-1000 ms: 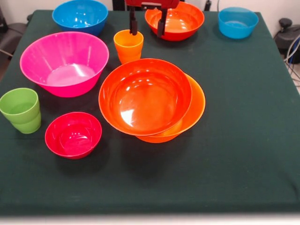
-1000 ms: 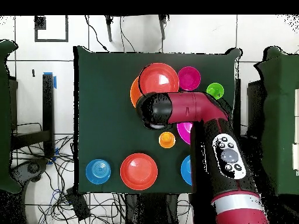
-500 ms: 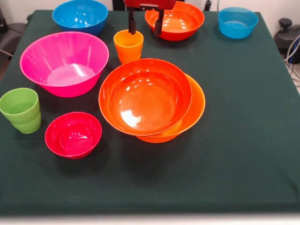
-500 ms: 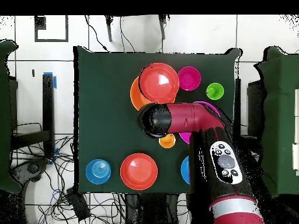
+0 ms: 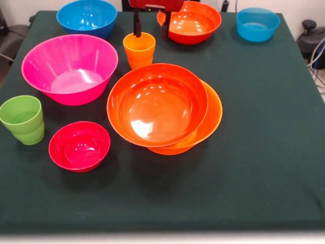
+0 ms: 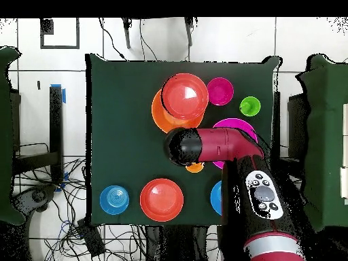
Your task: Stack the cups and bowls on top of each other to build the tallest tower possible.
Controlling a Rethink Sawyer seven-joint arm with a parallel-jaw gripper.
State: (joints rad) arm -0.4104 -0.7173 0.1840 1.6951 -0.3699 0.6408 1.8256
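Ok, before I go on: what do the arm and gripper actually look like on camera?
From overhead, the arm is glossy crimson with a rounded black end cap over the table, a grey oval control panel with dark buttons on the lower link, and a pale grey band near the base. In the front view the gripper shows a red block at the top edge with two slim dark fingers hanging from it.

No legible text, seemingly anywhere.
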